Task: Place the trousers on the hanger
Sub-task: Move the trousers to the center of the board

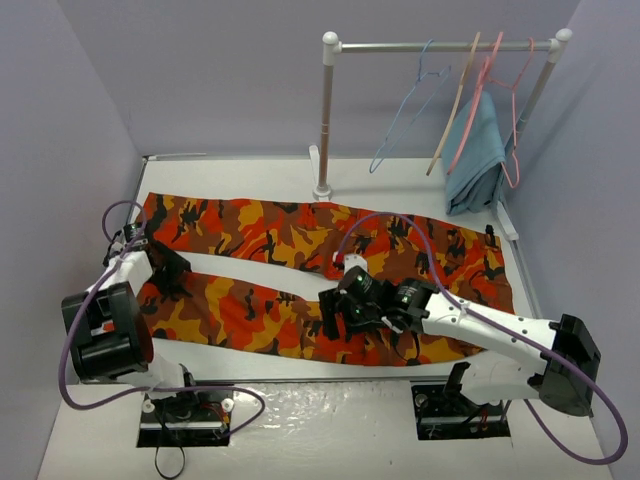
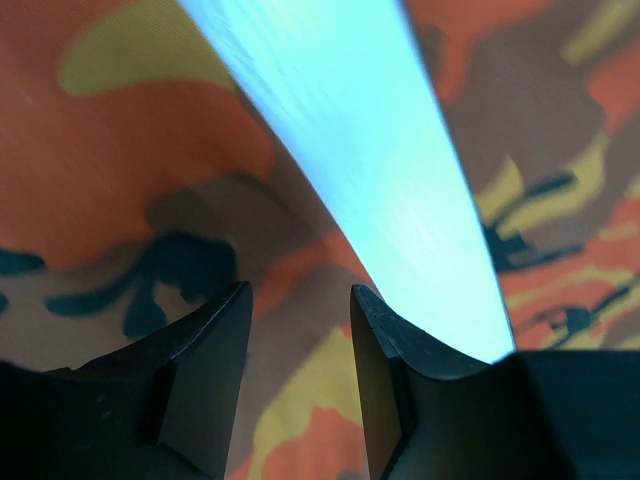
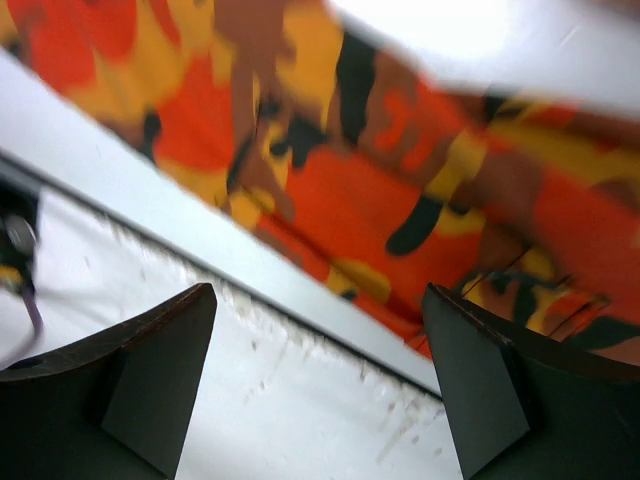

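**Grey-walled bay, white worktop: camouflage trousers lie flat between two arms**

Lilac-grey walls close in a white worktop [image 1: 250, 180] on which the orange, red, yellow and black camouflage trousers [image 1: 250, 240] are spread flat, waist to the right and both legs running left. The left end effector [image 1: 172, 268] is down at the cuff end, over the gap between the legs. Its wrist camera shows the fingers [image 2: 385, 380] a narrow way apart above the print, nothing seen between them, and a pale strip of worktop beside them. The right end effector [image 1: 332, 318] hangs over the near leg's edge close to the crotch, jaws spread wide and empty, with cloth and bare surface both below it. At the back right, well apart from the trousers, the light-blue wire hanger [image 1: 398, 118] hangs by its hook from a rail [image 1: 440, 45]. Beside it are a tan wooden hanger [image 1: 454, 105] and a pink hanger [image 1: 473, 110] near a teal-blue cloth [image 1: 475, 155].
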Controlling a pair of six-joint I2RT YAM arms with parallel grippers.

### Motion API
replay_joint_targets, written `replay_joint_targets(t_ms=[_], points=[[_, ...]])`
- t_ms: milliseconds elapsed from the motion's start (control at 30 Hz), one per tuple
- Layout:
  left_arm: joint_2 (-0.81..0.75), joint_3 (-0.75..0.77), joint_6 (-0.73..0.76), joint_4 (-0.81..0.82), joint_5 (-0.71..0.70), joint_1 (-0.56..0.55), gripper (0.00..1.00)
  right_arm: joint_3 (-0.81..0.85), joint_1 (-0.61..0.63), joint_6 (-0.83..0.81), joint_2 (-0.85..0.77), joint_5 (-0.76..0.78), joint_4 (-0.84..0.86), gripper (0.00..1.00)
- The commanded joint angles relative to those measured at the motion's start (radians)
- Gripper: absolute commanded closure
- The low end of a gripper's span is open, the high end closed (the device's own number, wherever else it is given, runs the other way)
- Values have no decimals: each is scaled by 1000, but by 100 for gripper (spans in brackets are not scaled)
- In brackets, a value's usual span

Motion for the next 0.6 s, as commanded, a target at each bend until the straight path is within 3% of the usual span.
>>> replay_joint_targets(t_ms=[0,233,567], points=[[-168,16,51,-65,-32,-149,59,91,-124,-36,65,237,-34,17],[-248,-69,18,-106,-97,-362,59,123,-267,-135,222,206,40,14],[-274,-193,-35,-86,-124,-473,59,22,-278,-114,363,289,128,9]])
